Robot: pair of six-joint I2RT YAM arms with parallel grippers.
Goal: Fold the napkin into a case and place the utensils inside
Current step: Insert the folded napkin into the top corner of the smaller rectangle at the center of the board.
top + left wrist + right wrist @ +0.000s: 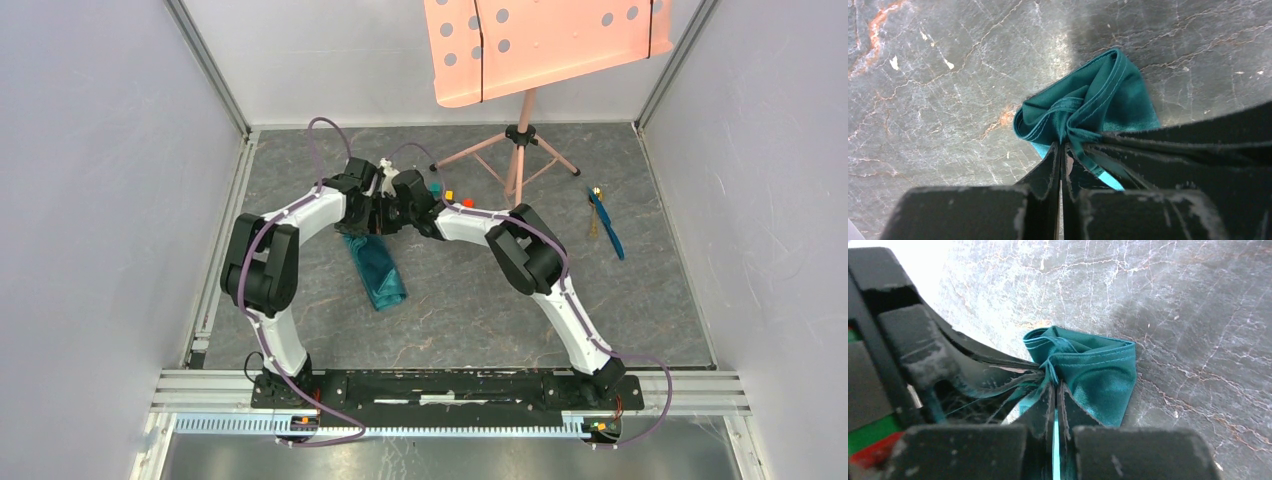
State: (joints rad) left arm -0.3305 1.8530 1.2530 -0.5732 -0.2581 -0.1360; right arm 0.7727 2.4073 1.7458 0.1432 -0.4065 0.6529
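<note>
In the top external view, the napkin (pixel 377 268) is seen as a narrow, folded strip lying on the tabletop (pixel 470 310) left of centre. Its far end is gathered up where the two arms meet. The left claw (pixel 376 212) and the right claw (pixel 402 216) are set close together over that end, almost touching. The utensils (pixel 604 222) are found well apart from the cloth, on the right side of the tabletop, the blue one lying beside the golden-bowled one. Neither is held. A few small coloured cubes (pixel 450 194) and a pink stand (pixel 520 150) are seen beyond the arms.

In the left wrist view, the left claw (pixel 1064 147) is pressed together on a bunched hem of the napkin (pixel 1108 95), with several stitched layers pinched between its tips. The fingers (pixel 1173 142) of the other claw are seen just beside it, on the same bunch.

In the right wrist view, the right claw (pixel 1053 386) is likewise pressed together on the napkin (pixel 1098 370). A thin teal edge is caught between its tips, and the folded layers fan out beyond.

The folding is judged to be well under way but not finished. A strip is formed, yet no pocket opening can be made out. The fold is yet to be completed, and both utensils are yet to be placed inside.
</note>
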